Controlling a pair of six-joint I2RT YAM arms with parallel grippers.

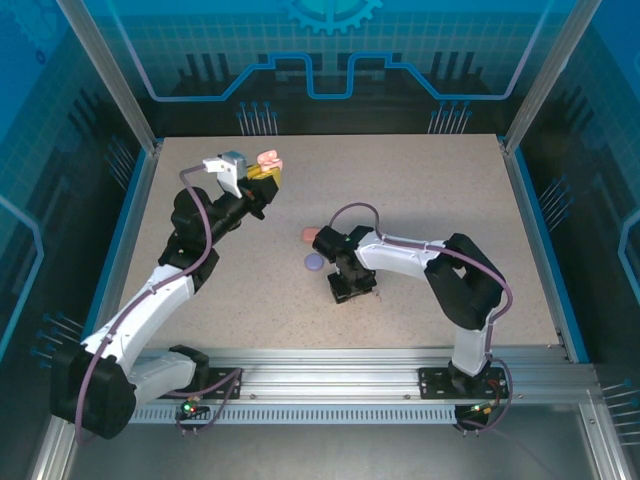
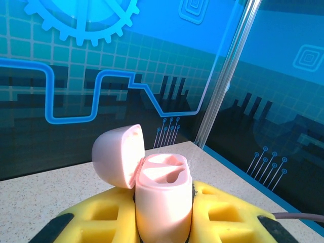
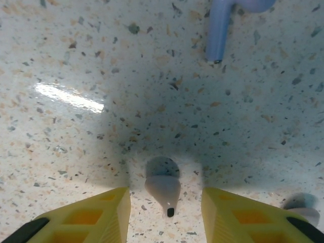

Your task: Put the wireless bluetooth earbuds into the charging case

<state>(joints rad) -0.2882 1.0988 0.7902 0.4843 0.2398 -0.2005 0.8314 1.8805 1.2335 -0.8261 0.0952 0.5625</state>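
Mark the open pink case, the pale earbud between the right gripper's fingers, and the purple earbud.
pink charging case (image 2: 163,207): left wrist view, front of its body.
pale earbud (image 3: 163,190): right wrist view, middle of its body.
purple earbud (image 3: 220,35): right wrist view, on its stem.

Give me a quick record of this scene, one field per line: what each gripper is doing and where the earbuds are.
left gripper: shut on the pink charging case
case lid: open, both sockets look empty
right gripper: open, fingers either side of a pale earbud on the table
purple earbud: on the table, farther ahead
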